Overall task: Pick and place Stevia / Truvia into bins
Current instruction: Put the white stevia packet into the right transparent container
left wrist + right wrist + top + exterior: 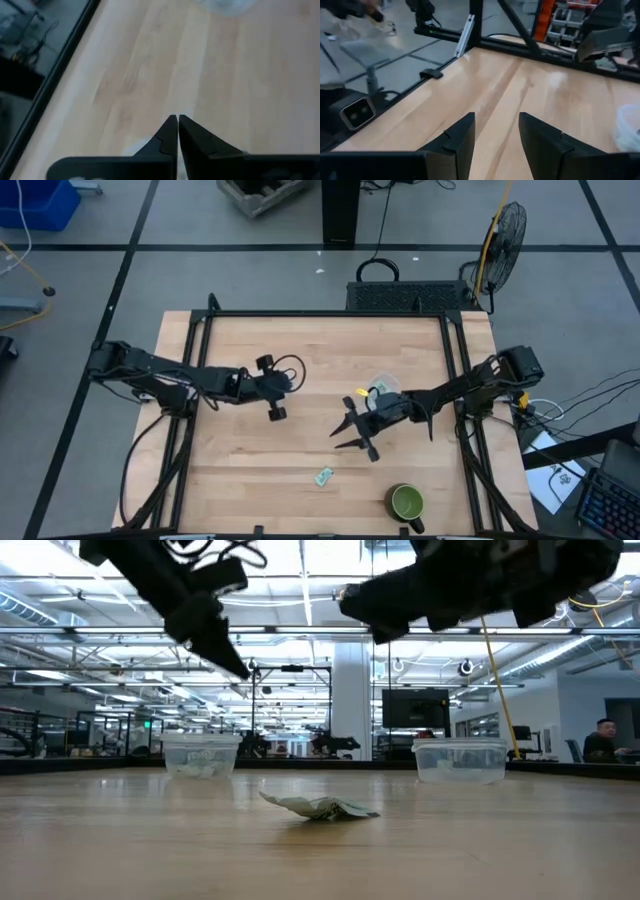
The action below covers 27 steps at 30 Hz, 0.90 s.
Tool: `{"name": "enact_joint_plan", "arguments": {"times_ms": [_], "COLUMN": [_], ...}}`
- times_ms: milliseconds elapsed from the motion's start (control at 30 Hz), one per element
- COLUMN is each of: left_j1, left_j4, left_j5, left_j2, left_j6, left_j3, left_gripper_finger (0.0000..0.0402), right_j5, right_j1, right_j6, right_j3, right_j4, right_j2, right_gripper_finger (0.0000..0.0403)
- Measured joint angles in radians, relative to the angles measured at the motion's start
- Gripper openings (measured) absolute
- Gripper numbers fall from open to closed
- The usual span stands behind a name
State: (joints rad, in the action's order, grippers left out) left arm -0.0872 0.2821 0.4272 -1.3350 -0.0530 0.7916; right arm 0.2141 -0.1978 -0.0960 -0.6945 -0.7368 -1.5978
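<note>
One Stevia packet (323, 476) left loose on table (300, 440), crumpled, well apart from both claws, nearer right gripper (352, 432) than left gripper (275, 402). Right claw fingers parted, empty, raised over table; cup (384, 388) just behind it. Left claw pinched near-shut, nothing visible between tips, raised; second cup (201, 755) beyond it. Judgement: right arm fetches. Descend straight over packet, straddle short edges, press tips to wood before closing. Avoid green mug (407, 503) beside packet.

Bare table (300, 360) lies ahead of my claws; only one packet (323, 476), the mug (407, 502) and two cups (384, 388) obstruct.
</note>
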Motion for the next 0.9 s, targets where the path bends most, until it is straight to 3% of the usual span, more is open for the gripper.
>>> {"name": "enact_joint_plan", "arguments": {"times_ms": [200,467,900], "left_j1": [-0.050,-0.083,-0.097], "left_j4": [-0.001,0.015,0.015], "left_j5": [0.001,0.019,0.016], "left_j2": [0.000,0.000,0.001], "left_j6": [0.098,0.073,0.081], "left_j3": [0.058,0.063,0.064], "left_gripper_finger": [0.0071,0.0144,0.0154], "right_j5": [-0.036,-0.028,0.027], "right_j1": [-0.061,-0.094,-0.113], "right_j6": [-0.048,-0.022,-0.003], "right_j3": [-0.130,-0.189,-0.320], "right_j4": [0.192,0.187,0.281], "right_j2": [-0.038,-0.186,-0.422], "right_gripper_finger": [0.0167,0.0202,0.0202]}}
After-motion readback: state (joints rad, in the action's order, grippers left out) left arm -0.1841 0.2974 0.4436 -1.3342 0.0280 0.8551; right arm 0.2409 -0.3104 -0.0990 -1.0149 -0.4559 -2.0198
